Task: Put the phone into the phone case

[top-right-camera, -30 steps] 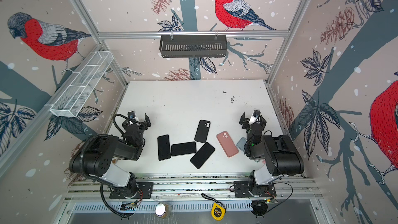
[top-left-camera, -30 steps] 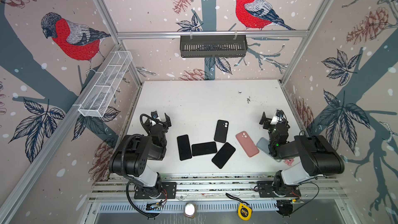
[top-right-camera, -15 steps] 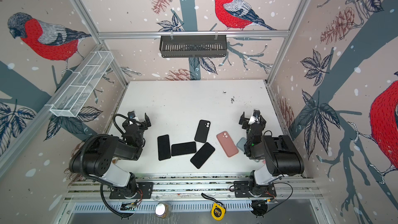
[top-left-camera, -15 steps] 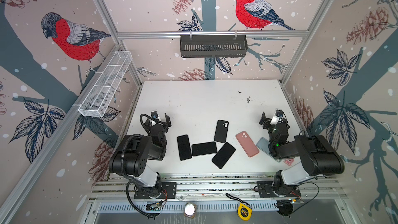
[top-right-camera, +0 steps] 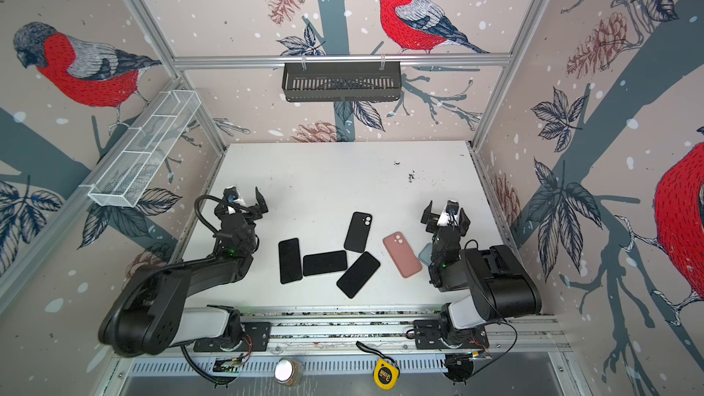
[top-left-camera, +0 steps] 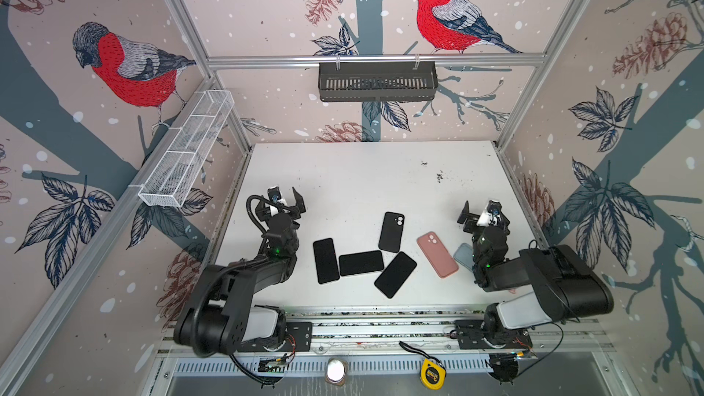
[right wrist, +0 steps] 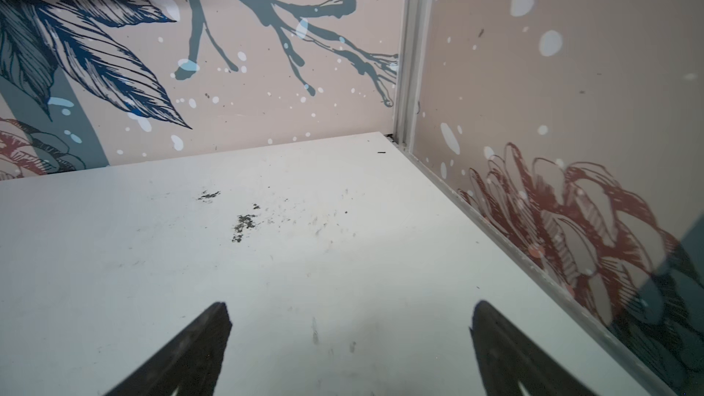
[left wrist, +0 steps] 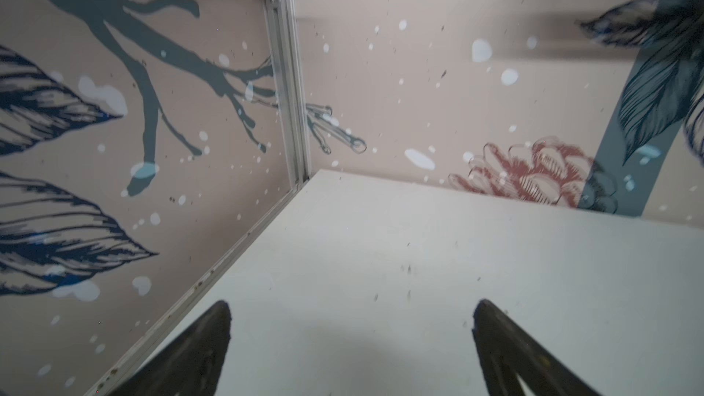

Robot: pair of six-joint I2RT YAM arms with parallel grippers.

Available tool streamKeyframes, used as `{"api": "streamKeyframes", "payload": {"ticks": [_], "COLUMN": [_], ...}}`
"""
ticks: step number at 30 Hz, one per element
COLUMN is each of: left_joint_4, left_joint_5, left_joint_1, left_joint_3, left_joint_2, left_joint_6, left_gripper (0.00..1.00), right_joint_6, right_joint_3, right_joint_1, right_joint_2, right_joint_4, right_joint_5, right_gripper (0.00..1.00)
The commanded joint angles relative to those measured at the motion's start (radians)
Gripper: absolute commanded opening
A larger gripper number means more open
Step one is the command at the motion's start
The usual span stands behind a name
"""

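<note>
Black phone (top-left-camera: pixel 361 263) flat near pink phone case (top-left-camera: pixel 437 255), lower middle.
Left gripper (top-left-camera: pixel 282 203) and right gripper (top-left-camera: pixel 483 216) both wide open, holding nothing.

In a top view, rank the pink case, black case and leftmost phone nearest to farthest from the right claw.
1. pink case, just inward of the right claw.
2. black case, in the middle.
3. leftmost phone, at the group's left end.
</note>
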Motion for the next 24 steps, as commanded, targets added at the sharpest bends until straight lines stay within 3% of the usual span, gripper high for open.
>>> {"api": "streamKeyframes", "payload": {"ticks": [1,2,4,5,6,7,8,9,11,13,17,19,22,24], "left_joint_4": [-0.46,-0.526,-0.599,-0.603,-0.6,-0.619,-0.644,-0.659,-0.673,-0.669,-0.644,-0.621,-0.611,-0.604], "left_joint_5": [0.078,0.13,0.118,0.103,0.075,0.034,-0.003,-0.034,-0.034,-0.005,0.039,0.065,0.075,0.078], "left_joint_1": [-0.017,-0.037,-0.137,-0.201,-0.259,-0.321,-0.367,-0.405,-0.454,-0.463,-0.464,-0.464,-0.464,-0.464], "left_joint_3": [0.122,0.143,0.151,0.133,0.115,0.105,0.1,0.093,0.067,0.041,0.018,0.003,-0.011,-0.022], "left_joint_2": [-0.127,-0.157,-0.203,-0.224,-0.238,-0.246,-0.248,-0.246,-0.231,-0.211,-0.23,-0.239,-0.252,-0.266], "left_joint_6": [-0.214,-0.274,-0.33,-0.327,-0.316,-0.312,-0.312,-0.31,-0.307,-0.306,-0.278,-0.268,-0.265,-0.264], "left_gripper": [0.99,0.98,0.98,0.98,0.98,0.98,0.98,0.98,0.98,0.98,0.98,0.98,0.98,0.97], "right_joint_6": [-0.26,-0.32,-0.31,-0.295,-0.264,-0.146,0.055,0.231,0.42,0.482,0.547,0.536,0.499,0.502], "right_joint_3": [0.079,0.12,0.181,0.219,0.282,0.402,0.547,0.654,0.771,0.812,0.811,0.792,0.779,0.786], "right_joint_1": [0.162,0.224,0.335,0.388,0.428,0.457,0.447,0.42,0.339,0.312,0.322,0.305,0.319,0.324], "right_joint_2": [-0.004,-0.02,-0.073,-0.119,-0.171,-0.233,-0.273,-0.277,-0.257,-0.252,-0.226,-0.221,-0.182,-0.138], "right_joint_4": [0.201,0.183,0.194,0.128,-0.068,-0.474,-0.935,-1.21,-1.485,-1.615,-1.759,-1.774,-1.787,-1.809], "right_joint_5": [0.4,0.431,0.554,0.617,0.629,0.57,0.436,0.316,-0.01,-0.213,-0.34,-0.464,-0.569,-0.571], "right_gripper": [0.99,0.99,1.0,0.99,1.0,1.0,0.99,1.0,1.0,1.0,1.0,0.98,0.88,0.72]}}
